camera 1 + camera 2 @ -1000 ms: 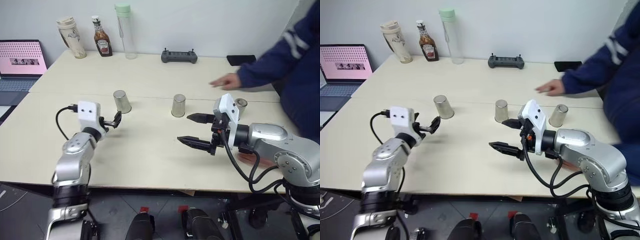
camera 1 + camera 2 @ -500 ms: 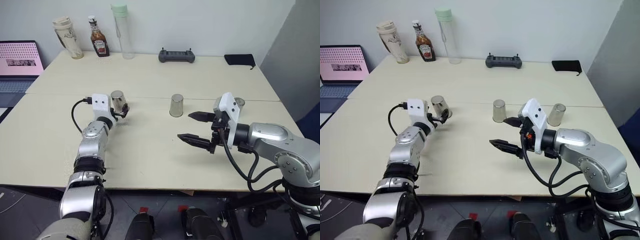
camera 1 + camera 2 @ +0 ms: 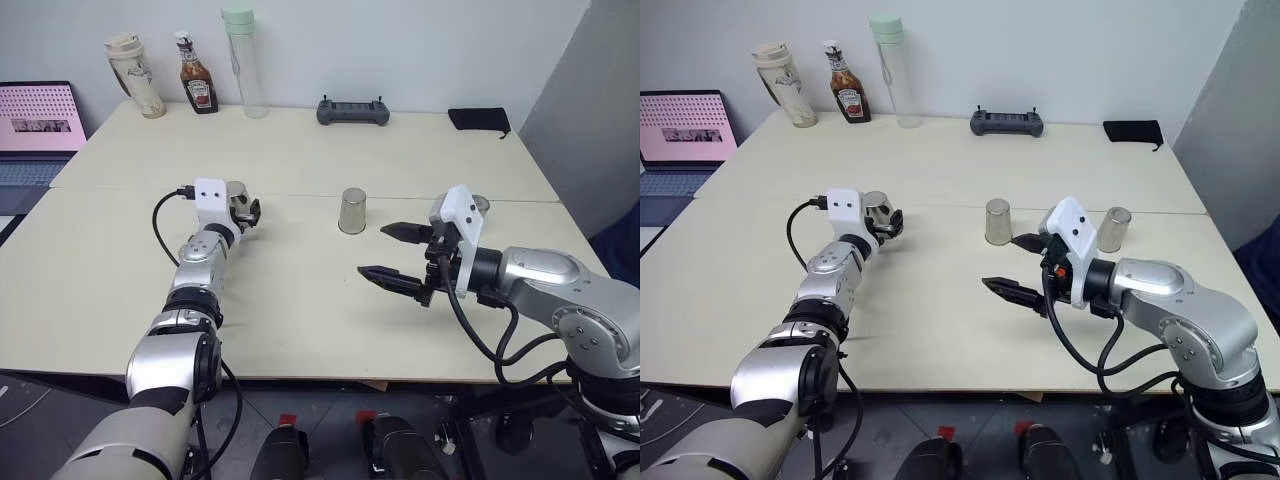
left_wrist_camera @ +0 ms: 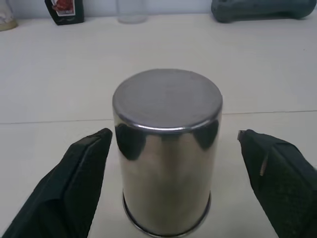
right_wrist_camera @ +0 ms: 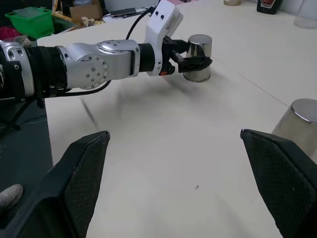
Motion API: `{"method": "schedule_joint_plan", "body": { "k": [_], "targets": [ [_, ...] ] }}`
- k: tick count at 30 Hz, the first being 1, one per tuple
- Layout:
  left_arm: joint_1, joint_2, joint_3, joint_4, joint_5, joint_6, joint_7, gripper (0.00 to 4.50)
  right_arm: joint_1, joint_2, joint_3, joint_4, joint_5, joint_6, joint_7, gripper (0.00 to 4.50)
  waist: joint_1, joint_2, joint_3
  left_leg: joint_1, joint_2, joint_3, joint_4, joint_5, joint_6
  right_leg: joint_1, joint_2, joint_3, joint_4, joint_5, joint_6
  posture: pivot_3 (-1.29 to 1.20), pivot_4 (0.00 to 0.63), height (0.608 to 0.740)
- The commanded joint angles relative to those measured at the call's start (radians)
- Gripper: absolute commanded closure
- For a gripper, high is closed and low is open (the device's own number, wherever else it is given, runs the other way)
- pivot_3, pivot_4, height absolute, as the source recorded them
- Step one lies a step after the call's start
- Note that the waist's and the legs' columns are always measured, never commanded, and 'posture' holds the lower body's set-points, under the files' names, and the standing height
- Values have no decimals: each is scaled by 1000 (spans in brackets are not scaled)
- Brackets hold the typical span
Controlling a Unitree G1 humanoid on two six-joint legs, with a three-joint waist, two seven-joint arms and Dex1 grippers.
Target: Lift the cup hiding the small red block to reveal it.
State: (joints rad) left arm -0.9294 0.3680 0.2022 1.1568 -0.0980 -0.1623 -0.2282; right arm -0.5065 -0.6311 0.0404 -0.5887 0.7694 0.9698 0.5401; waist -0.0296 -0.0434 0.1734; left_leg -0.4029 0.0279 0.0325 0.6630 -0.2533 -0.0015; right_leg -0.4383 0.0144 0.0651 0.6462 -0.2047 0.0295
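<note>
Three silver cups stand upside down in a row on the table: a left cup (image 4: 167, 148), a middle cup (image 3: 352, 211) and a right cup (image 3: 1114, 229). My left gripper (image 3: 245, 209) is level at the left cup, one black finger on each side of it. In the left wrist view one finger (image 4: 89, 163) is at the cup's wall and the other finger (image 4: 270, 168) stands a small gap away, so it is open around the cup. My right gripper (image 3: 374, 250) hovers open over bare table, in front of the middle and right cups. The small red block is hidden.
Along the far edge stand a beige travel mug (image 3: 130, 75), a ketchup bottle (image 3: 190, 85), a tall clear bottle (image 3: 240, 60), a grey controller (image 3: 353, 111) and a black pouch (image 3: 478, 119). A laptop (image 3: 40, 125) sits at the far left.
My left arm has reached forward to the left cup and its fingers have narrowed around it. The person's arm at the right has left the view. My right arm has stayed put.
</note>
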Motion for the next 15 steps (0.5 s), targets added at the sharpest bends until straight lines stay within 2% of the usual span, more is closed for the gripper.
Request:
{"method": "schedule_joint_plan", "body": {
  "k": [1, 4, 10, 15],
  "targets": [
    [-37, 9, 6, 4, 3, -34, 3, 1340, -19, -3, -37, -34, 19, 5, -9, 0, 0, 0, 0, 0, 0, 0, 0, 0, 0, 0, 0, 0, 0, 0, 0, 0, 150, 740],
    [-44, 12, 9, 5, 2, -38, 3, 1785, -30, 2, -35, -29, 21, 10, -11, 0, 0, 0, 0, 0, 0, 0, 0, 0, 0, 0, 0, 0, 0, 0, 0, 0, 150, 740],
    [-56, 16, 14, -64, -13, -21, -13, 1785, -39, 8, -33, -27, 25, 19, -8, 0, 0, 0, 0, 0, 0, 0, 0, 0, 0, 0, 0, 0, 0, 0, 0, 0, 150, 740],
    [-1, 27, 37, -360, -59, 122, 10, 1785, -51, 12, -28, -7, 17, 9, 0, 0, 0, 0, 0, -1, 0, 0, 0, 0, 0, -1, 0, 0, 0, 0, 0, 0, 150, 740]
  ]
}}
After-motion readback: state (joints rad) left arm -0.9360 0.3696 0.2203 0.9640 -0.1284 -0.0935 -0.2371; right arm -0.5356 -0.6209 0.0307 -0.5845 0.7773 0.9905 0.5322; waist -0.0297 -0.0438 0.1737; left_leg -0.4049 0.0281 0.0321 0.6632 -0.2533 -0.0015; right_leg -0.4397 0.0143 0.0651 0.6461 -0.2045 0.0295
